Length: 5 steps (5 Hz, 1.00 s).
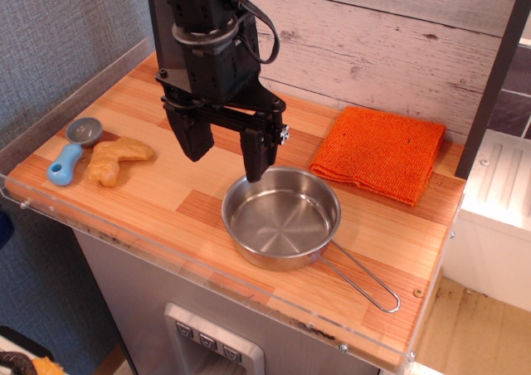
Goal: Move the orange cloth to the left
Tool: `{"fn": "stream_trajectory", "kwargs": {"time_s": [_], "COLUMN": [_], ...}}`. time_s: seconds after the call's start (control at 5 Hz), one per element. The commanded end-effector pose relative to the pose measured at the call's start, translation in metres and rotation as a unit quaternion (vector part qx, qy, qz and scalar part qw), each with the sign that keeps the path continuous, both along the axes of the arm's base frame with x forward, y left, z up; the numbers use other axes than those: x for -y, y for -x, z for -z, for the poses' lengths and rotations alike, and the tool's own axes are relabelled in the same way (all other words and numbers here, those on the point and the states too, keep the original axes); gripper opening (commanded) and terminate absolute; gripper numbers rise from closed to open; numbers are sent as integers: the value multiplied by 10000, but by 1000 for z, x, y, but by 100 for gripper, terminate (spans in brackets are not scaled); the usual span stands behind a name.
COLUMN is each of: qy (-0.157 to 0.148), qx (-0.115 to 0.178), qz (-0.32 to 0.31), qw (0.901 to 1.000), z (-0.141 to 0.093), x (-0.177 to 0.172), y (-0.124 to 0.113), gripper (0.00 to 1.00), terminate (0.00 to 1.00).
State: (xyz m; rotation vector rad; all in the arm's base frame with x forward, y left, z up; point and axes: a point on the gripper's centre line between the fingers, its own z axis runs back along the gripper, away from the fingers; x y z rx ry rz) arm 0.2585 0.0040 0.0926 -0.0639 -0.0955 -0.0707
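The orange cloth (pixel 380 153) lies folded and flat at the back right of the wooden table, near the plank wall. My gripper (pixel 226 159) hangs over the middle of the table, left of the cloth and well apart from it. Its two black fingers are spread wide and hold nothing. The right fingertip (pixel 255 172) is just above the far rim of the steel pan (pixel 282 219).
The steel pan with a wire handle (pixel 362 280) sits front centre. A pale yellow toy food piece (pixel 116 159) and a blue-handled grey scoop (pixel 73 149) lie at the left. A clear acrylic rim (pixel 166 250) edges the table. A dark post (pixel 491 76) stands at the right.
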Motion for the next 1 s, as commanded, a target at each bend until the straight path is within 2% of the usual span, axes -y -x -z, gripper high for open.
{"fn": "stream_trajectory", "kwargs": {"time_s": [0.0,0.2,0.4,0.6,0.8], "qy": [0,55,-47,-87,-135], "qx": [0,111,261,286,267], "qz": [0,3,-192,-567,-773], "qw": [10000,9999,9995,9979,9966], "z": [0,-1,1,11,25], "x": [0,20,41,51,50], "y": [0,-27,-64,-100,-117], "gripper": [100,100,100,100,100], "terminate": [0,0,0,0,0]}}
